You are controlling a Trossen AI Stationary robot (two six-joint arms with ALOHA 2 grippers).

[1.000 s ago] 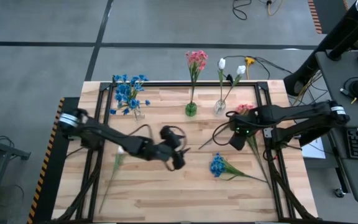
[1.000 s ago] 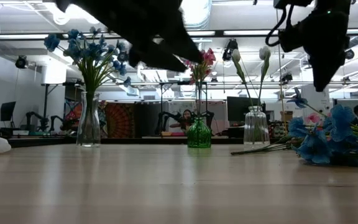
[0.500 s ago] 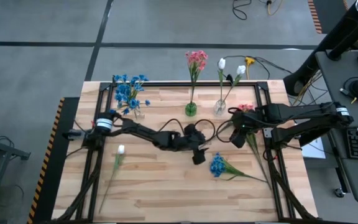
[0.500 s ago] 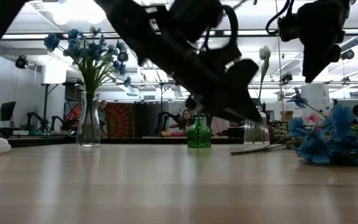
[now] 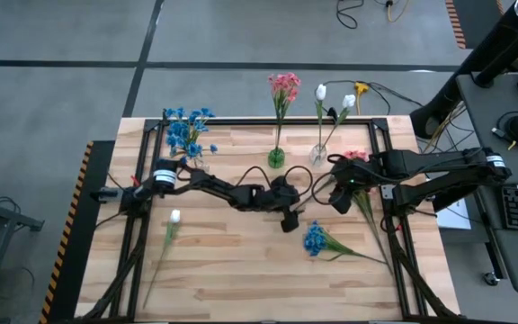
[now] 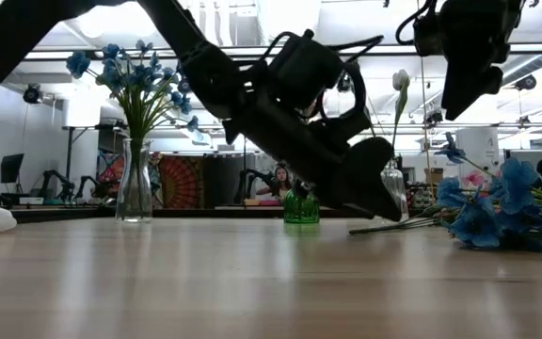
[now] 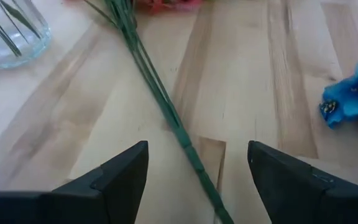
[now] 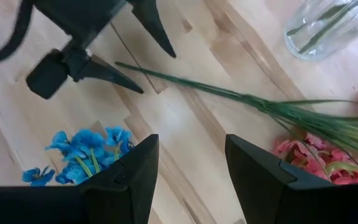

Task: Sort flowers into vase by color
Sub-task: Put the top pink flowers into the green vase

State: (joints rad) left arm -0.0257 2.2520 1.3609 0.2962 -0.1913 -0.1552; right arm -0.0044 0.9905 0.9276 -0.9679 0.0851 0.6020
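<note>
Three vases stand along the far edge of the desk (image 5: 241, 270) in the high view: blue flowers (image 5: 187, 135), pink flowers (image 5: 283, 88) and white buds (image 5: 333, 101). Four sprigs lie loose: one white (image 5: 169, 236), one blue (image 5: 316, 239), two pink (image 5: 360, 184).

Low view: left claw (image 6: 365, 188) hangs low near the desk; right claw (image 6: 469, 56) is higher.

Left wrist view: fingers (image 7: 120, 177) spread, empty, straddling a pink sprig's stem. Best to descend squarely and close on the stem only.

Right wrist view: right claw (image 8: 188, 162) apart, empty, above that sprig.
</note>
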